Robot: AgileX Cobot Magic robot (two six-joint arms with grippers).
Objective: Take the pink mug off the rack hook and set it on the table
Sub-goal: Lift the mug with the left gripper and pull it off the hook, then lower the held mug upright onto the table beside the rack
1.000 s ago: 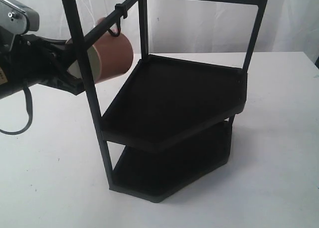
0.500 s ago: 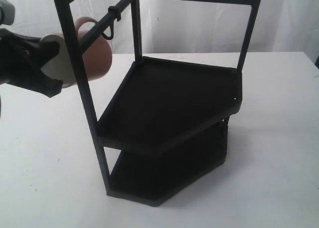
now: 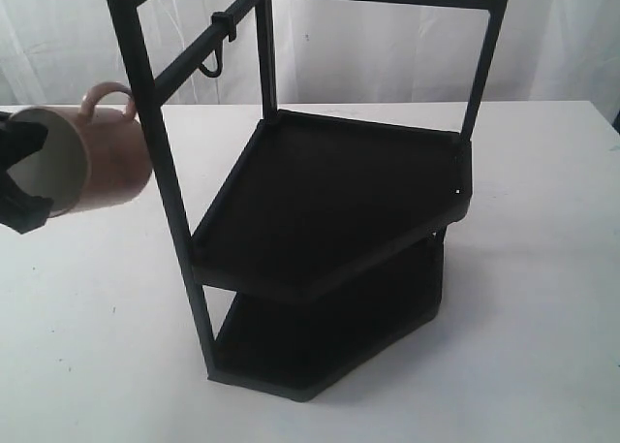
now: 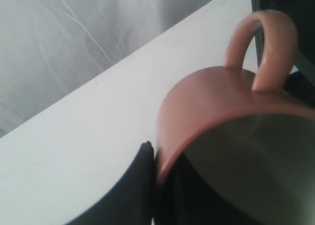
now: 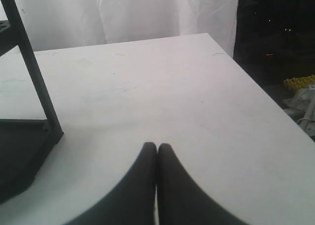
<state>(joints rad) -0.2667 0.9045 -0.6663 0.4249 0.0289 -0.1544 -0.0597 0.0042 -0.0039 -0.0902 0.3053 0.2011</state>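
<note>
The pink mug [image 3: 92,164] hangs in the air at the far left, off the rack hook [image 3: 211,67], tilted with its cream mouth toward the left edge and its handle up. My left gripper [image 3: 17,176] is shut on the mug's rim; one finger is outside the wall and the other inside. In the left wrist view the pink mug [image 4: 206,102] fills the lower right of the frame, clamped at the rim by my left gripper [image 4: 156,158]. The hook is bare on the rack's [image 3: 329,181] slanted top bar. My right gripper [image 5: 157,147] is shut and holds nothing, above the white table [image 5: 162,82].
The tall black rack with two angular shelves stands mid-table, its front post [image 3: 160,172] just right of the mug. White table [image 3: 87,307] lies below and left of the mug. A rack post [image 5: 34,67] stands left in the right wrist view; the table edge [image 5: 256,87] is at right.
The left gripper has carried the mug left, off the hook and out from behind the rack's front post. The hook is now bare. The rack has stayed put over the last half second.
</note>
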